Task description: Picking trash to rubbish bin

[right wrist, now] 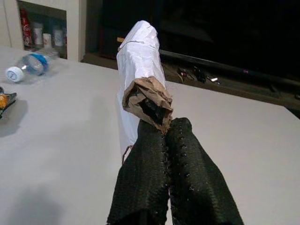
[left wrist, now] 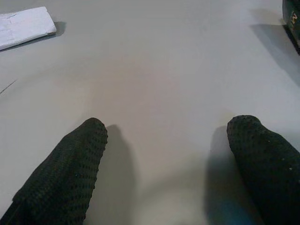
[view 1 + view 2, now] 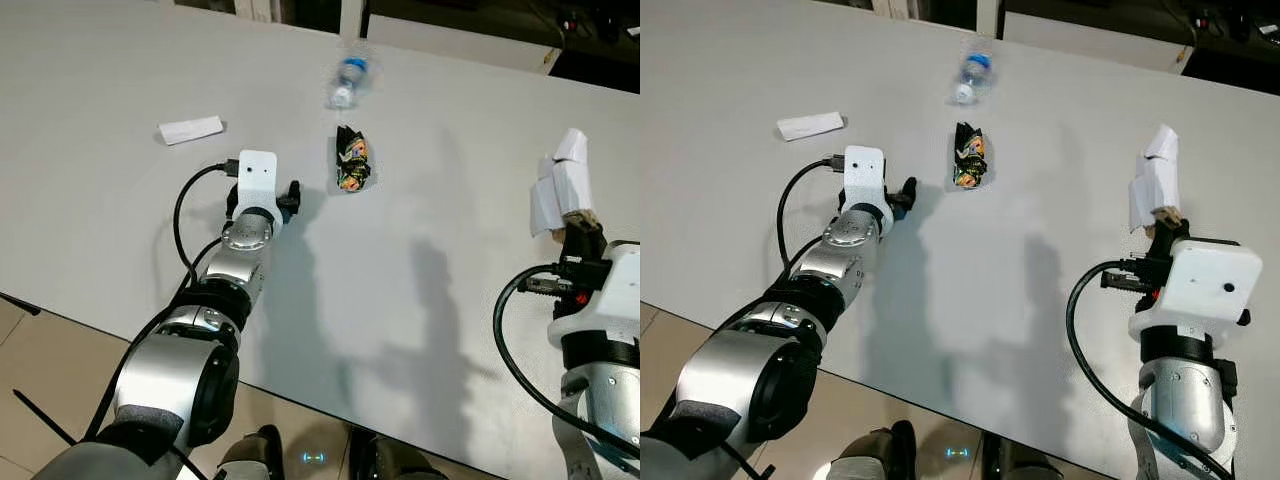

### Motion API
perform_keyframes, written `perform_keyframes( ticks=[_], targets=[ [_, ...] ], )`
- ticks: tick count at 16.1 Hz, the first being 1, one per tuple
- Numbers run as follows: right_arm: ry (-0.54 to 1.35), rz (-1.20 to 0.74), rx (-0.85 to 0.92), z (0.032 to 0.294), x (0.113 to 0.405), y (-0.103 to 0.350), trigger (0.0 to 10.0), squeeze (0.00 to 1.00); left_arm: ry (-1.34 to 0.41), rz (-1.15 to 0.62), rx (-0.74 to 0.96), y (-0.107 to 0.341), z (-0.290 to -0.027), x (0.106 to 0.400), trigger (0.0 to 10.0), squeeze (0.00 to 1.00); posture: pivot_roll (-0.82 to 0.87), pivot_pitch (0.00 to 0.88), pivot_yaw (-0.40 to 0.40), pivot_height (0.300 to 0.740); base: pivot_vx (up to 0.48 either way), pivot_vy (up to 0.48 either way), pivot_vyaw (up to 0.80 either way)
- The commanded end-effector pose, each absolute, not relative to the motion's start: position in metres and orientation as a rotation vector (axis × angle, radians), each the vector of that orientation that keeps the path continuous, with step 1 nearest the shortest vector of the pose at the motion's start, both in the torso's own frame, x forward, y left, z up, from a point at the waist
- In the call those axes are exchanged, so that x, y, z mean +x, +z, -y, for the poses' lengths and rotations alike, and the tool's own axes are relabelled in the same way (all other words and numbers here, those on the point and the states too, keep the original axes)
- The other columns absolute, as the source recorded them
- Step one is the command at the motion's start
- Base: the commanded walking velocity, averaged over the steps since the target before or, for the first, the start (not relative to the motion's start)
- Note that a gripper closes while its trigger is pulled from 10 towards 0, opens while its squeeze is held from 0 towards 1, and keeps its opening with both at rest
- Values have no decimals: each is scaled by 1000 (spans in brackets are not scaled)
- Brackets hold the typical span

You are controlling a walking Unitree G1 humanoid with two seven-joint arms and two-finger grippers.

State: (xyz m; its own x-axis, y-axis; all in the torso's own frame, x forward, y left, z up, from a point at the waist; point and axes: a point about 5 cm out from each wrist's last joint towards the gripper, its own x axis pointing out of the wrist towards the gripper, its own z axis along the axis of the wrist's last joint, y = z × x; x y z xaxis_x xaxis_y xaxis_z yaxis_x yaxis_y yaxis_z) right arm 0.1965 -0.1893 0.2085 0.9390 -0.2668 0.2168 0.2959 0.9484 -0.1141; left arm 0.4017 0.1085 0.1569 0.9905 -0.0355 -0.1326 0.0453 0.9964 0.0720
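Right gripper (image 1: pixel 161 129) pinched on paper scrap (image 3: pixel 1155 180), lifted off table (image 3: pixel 420 290) at 4 o'clock. Left gripper (image 2: pixel 166 140) spread, empty, low over table. Wrapper (image 3: pixel 351 160) at 12, bottle (image 3: pixel 350 80) beyond, slip (image 3: pixel 190 130) at 10: uncollected. Judged early stage.

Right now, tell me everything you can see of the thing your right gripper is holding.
The right gripper is shut on a paper wad: white, creased paper wrapped around a crumpled brown paper piece at its lower end, where the fingertips pinch it. It stands roughly upright, sticking up beyond the fingers, lifted off the white table on the robot's right side. Folded white flaps hang down one side. Nothing else touches it.
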Motion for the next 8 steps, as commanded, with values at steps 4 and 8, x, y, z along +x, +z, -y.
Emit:
perform_keyframes(
  ticks=[4, 8],
  targets=[
    [-283, 212, -144, 191, 198, 210, 10000, 0, -239, -161, 53, 148, -82, 396, 10000, 0, -27, 192, -13, 740, 0, 0, 0],
    [-282, 215, -145, 190, 196, 211, 10000, 0, -307, -128, 61, 154, -68, 395, 10000, 0, -37, 196, -12, 740, 0, 0, 0]
  ],
)
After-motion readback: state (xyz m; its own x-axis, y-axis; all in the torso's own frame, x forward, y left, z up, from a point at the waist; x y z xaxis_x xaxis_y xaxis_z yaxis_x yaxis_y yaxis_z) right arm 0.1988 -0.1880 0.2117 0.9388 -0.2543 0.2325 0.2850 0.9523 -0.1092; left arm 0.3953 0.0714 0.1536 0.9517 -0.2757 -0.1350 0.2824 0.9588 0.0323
